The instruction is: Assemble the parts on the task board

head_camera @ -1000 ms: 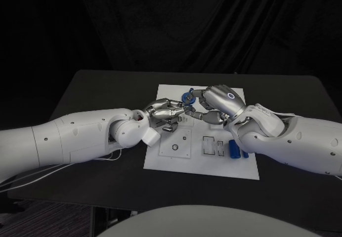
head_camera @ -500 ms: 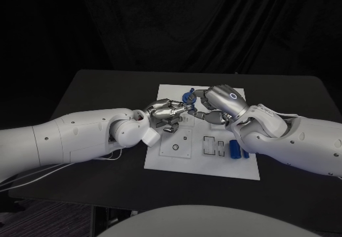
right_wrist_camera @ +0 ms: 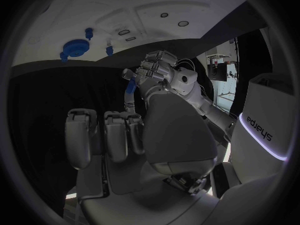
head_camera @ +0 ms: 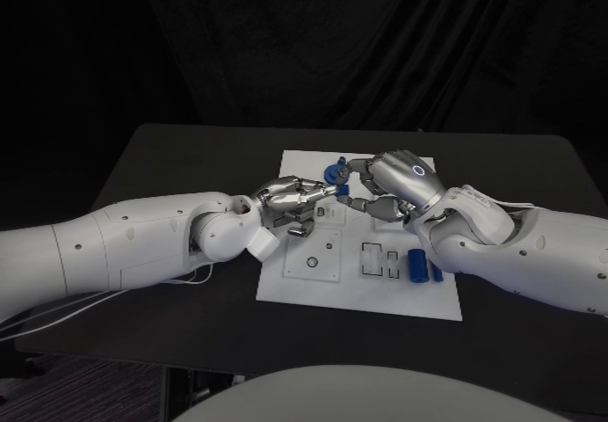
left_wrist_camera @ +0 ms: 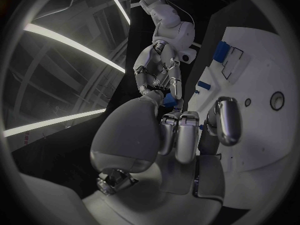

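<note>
Assembly is at an early stage: the left hand (head_camera: 289,195) and right hand (head_camera: 380,185) jointly pinch a small blue part (head_camera: 337,170) above the task board (head_camera: 380,294), while blue cylinders (head_camera: 422,264) lie unplaced near its right edge.

White task board (head_camera: 418,303) flat mid-table, with round and rectangular recesses. Two blue cylinders (head_camera: 423,265) lying side by side near its right edge — small blue part (head_camera: 337,170) raised above its far end.

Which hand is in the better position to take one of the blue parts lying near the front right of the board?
Probably the right hand: its arm lies directly beside those blue parts, while the left hand sits across the task board.
</note>
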Robot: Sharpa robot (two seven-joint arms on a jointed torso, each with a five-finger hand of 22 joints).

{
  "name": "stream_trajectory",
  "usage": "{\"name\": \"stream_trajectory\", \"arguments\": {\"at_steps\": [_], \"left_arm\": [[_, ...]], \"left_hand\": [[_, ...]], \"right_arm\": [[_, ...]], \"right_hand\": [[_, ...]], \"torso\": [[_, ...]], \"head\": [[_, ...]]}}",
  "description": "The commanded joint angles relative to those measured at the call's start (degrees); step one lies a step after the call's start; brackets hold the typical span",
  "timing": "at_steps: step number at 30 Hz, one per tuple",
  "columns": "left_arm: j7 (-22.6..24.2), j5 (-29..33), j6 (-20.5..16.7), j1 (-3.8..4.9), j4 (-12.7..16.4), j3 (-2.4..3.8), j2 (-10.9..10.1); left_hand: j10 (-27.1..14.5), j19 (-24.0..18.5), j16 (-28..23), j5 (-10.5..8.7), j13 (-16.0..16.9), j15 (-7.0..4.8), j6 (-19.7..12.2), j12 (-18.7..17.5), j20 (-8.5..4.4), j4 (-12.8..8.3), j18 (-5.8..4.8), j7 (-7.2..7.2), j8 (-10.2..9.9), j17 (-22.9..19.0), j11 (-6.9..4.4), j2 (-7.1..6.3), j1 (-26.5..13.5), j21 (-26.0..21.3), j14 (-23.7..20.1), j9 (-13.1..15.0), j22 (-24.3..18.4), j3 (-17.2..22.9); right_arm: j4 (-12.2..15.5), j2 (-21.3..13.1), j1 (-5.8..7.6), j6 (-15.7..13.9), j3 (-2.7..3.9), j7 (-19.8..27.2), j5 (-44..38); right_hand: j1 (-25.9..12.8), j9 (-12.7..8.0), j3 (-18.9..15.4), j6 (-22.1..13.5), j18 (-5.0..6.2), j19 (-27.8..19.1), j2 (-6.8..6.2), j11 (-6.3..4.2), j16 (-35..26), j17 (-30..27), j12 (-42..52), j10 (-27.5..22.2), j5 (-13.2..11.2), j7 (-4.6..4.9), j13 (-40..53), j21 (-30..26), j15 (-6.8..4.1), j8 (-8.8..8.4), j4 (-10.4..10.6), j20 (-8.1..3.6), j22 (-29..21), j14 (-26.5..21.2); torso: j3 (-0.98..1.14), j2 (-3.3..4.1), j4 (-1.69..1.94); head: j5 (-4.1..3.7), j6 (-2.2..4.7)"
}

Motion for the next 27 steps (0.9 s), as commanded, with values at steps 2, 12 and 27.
{"name": "stream_trajectory", "arguments": {"at_steps": [2, 12, 27], "left_arm": [[1.1, -2.2, 1.6, -0.05, -0.2, 0.05, -0.2], [4.6, -12.5, -1.0, -0.05, -1.2, 0.05, -1.0], [9.7, -40.5, -11.7, 0.06, -0.1, 0.07, -2.9]], "left_hand": [[5.6, -0.6, 0.1, 3.41, 14.9, 0.29, 0.4, -0.1, -0.10, -0.1, 1.06, -0.28, -0.3, 15.1, -0.05, 0.10, 1.8, -0.3, 5.9, -1.2, 9.7, 0.2], [5.8, -0.4, 0.1, 6.54, 15.0, 0.58, 3.1, 0.1, 0.05, -0.9, 0.95, -0.05, 1.2, 15.1, 0.40, -0.46, 4.9, 0.2, 5.9, -2.2, 9.8, 1.3], [5.9, 6.9, 0.1, -12.22, 15.0, -0.17, 5.8, 0.2, -0.37, -0.2, -0.98, -1.37, 8.6, 15.1, -0.34, 1.39, 4.5, 8.6, 5.9, -1.0, 12.4, -2.6]], "right_arm": [[0.1, -0.2, -0.10, -1.0, 0.03, -0.1, -0.2], [0.7, -0.9, -0.11, -1.0, 0.03, -0.1, -0.2], [1.4, -1.8, -0.15, -0.4, 0.03, 0.0, -0.2]], "right_hand": [[-0.8, 0.3, -0.2, 1.2, 0.05, 4.1, 0.22, -0.31, 0.2, 15.1, 0.1, 6.1, 0.0, -0.87, 15.1, 0.2, -0.48, 0.33, 0.1, -0.44, 13.8, 5.9], [-1.1, 0.2, -0.3, 1.1, 0.03, 4.1, 0.15, -0.28, 0.2, 15.1, 0.1, 6.1, 0.0, -0.84, 15.1, 0.2, -0.46, 0.27, 0.2, -0.43, 13.8, 5.9], [-1.3, 0.2, -0.3, 1.1, 0.03, 4.1, 0.12, -0.26, 0.2, 15.1, 0.1, 6.1, 0.0, -0.82, 15.1, 0.2, -0.44, 0.24, 0.3, -0.43, 13.8, 5.9]], "torso": [[-0.01, -0.02, 0.00], [0.01, 0.00, 0.04], [0.02, -0.05, 0.04]], "head": [[0.09, -0.01], [0.20, -0.01], [0.18, -0.01]]}}
